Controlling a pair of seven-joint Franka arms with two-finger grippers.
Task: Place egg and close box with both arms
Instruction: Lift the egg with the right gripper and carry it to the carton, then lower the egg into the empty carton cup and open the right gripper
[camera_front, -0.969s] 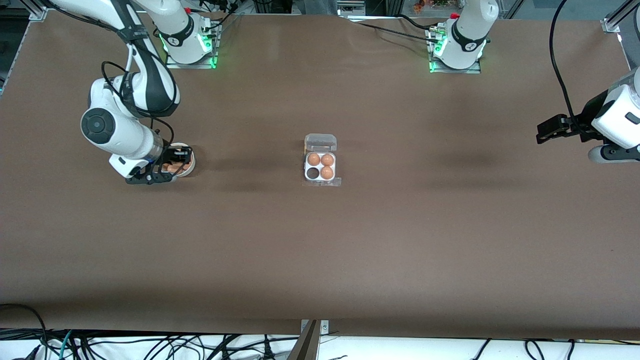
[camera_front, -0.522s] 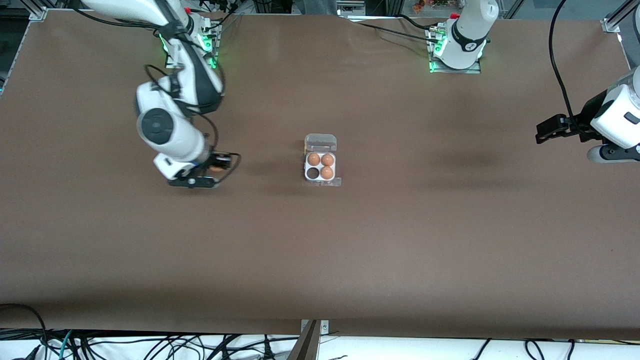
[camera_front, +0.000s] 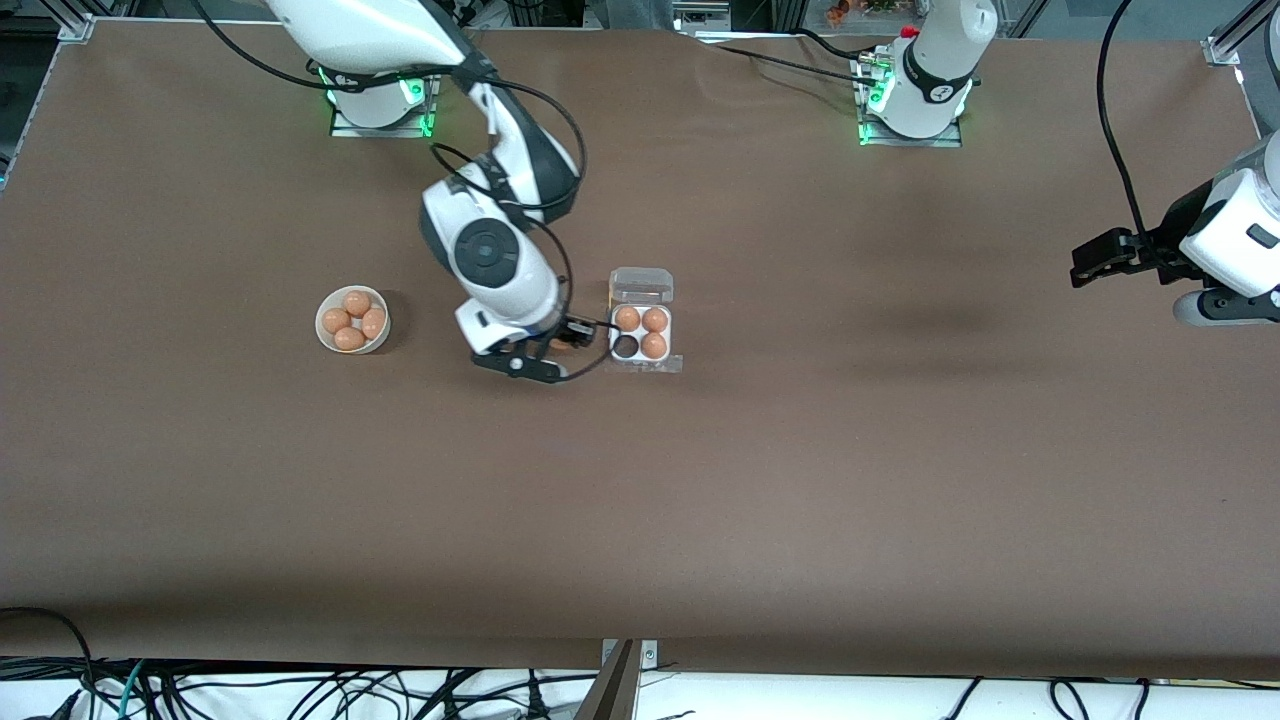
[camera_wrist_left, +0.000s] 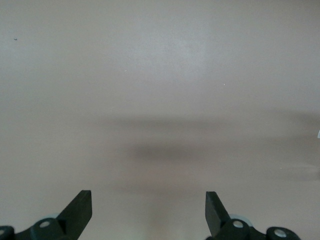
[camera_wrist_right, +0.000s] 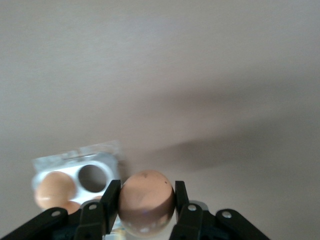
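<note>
Brown matte table, clear four-cell box.

Brown bench with a plain matte surface spanning the whole front view. Round white bowl standing on the bench toward the right arm's end, holding four brown eggs packed close together. Loose black cables lying in a tangle along the white strip below the bench edge nearest the front camera. A small metal bracket sits at the middle of that same edge. Two metal base plates lit green along the top edge of the bench.
</note>
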